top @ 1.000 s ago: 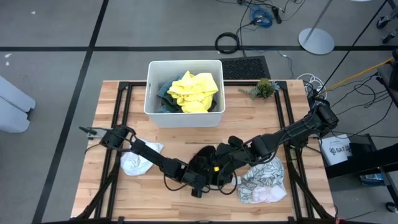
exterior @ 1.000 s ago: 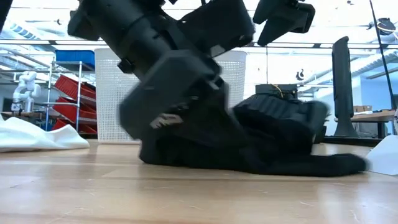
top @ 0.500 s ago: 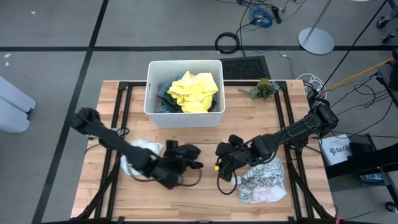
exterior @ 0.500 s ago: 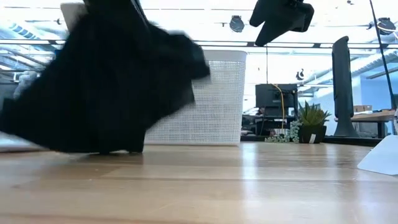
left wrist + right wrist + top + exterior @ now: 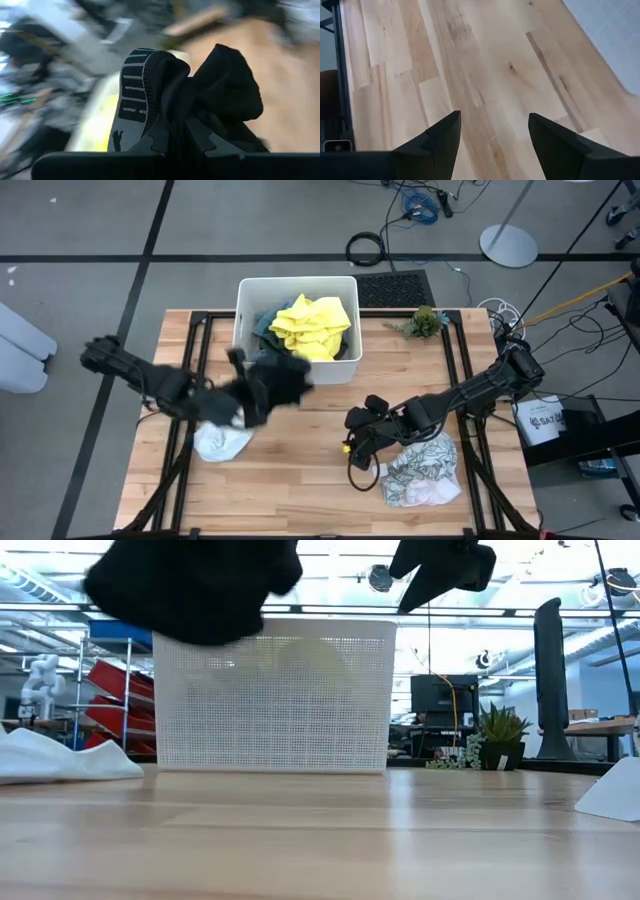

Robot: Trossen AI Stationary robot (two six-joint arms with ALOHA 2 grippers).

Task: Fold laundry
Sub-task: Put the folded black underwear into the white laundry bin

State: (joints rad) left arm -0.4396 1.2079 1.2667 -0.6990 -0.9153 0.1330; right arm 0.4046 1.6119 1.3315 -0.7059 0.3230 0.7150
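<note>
I see a black garment (image 5: 275, 383) with a grey band carrying black lettering (image 5: 131, 95), though the blur keeps me from reading it. A bright yellow cloth (image 5: 312, 326) tops the white tub (image 5: 296, 370), with dark green (image 5: 264, 328) beside it. 1 white cloth (image 5: 222, 442) lies on the pale wood table (image 5: 300, 470). Another cloth is grey-white with a dark line pattern (image 5: 425, 465).

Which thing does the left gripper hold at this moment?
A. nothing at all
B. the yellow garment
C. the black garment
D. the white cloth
C: the left gripper is shut on the black garment, lifted off the table in front of the white tub.
</note>
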